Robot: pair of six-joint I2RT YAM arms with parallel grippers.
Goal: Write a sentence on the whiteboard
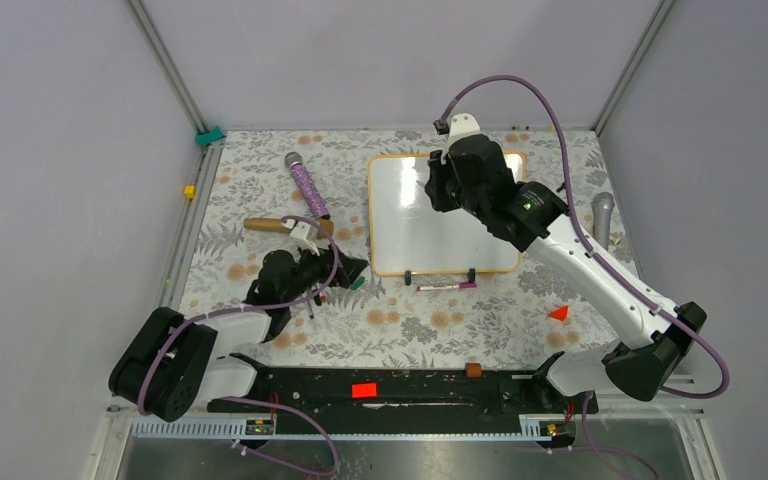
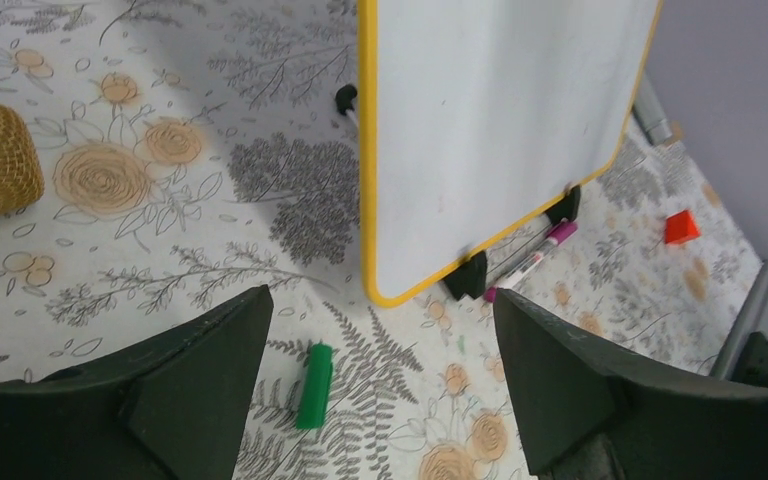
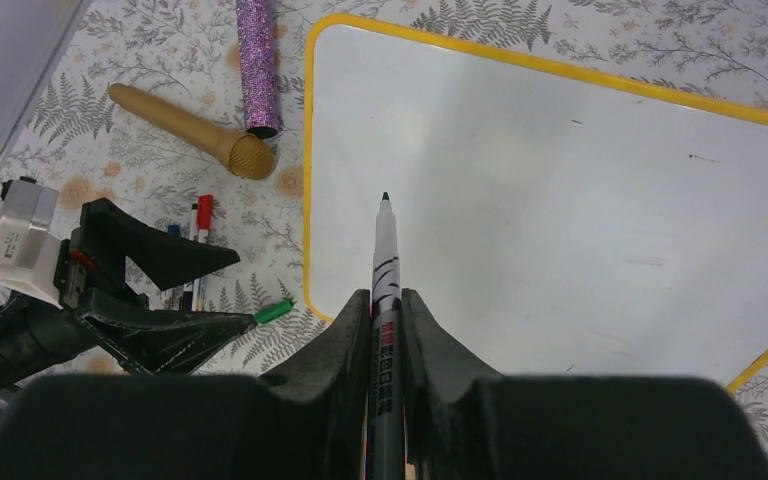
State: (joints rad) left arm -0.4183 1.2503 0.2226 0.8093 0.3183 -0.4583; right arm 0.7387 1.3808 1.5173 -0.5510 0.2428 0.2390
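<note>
Glossy white rectangular whiteboard with a thin orange-yellow frame (image 1: 400,225), standing tilted on the floral-patterned counter (image 1: 410,320), right of centre. Right gripper (image 3: 387,300) clamped on an uncapped white-barrelled marker (image 3: 386,250), its dark tip over the board's left half; contact cannot be told. Left gripper (image 2: 380,298) spread wide above a small green marker cap (image 2: 314,385) near the board's corner.

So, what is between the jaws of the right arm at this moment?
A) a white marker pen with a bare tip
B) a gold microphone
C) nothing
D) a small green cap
A: in the right wrist view the jaws are shut on the white marker pen, its bare tip over the yellow-framed white whiteboard.
</note>
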